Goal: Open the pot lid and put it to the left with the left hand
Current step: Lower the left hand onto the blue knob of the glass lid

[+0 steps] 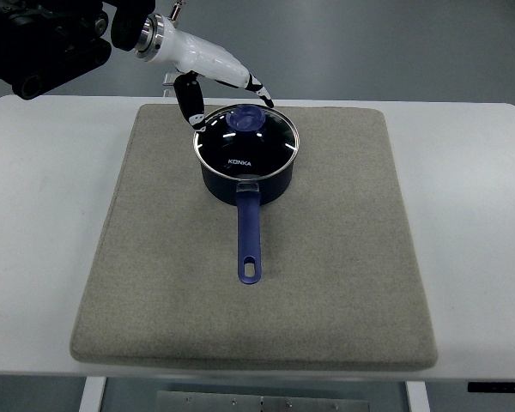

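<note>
the left hand (215, 81) is reaching in from the upper left, fingers spread and holding nothing, just beside the blue knob (245, 118) of the glass lid (259, 146) sitting on the saucepan (245, 187).

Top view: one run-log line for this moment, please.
phase: reach | left hand: open, above far rim of lid, nothing held | lid: on pot | knob: not gripped | pot: on mat

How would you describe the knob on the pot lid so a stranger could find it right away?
On the white table lies a grey mat, and toward its far edge stands a dark blue saucepan with a long blue handle. The knob is the round blue button centred on its glass lid, below the left hand.
</note>
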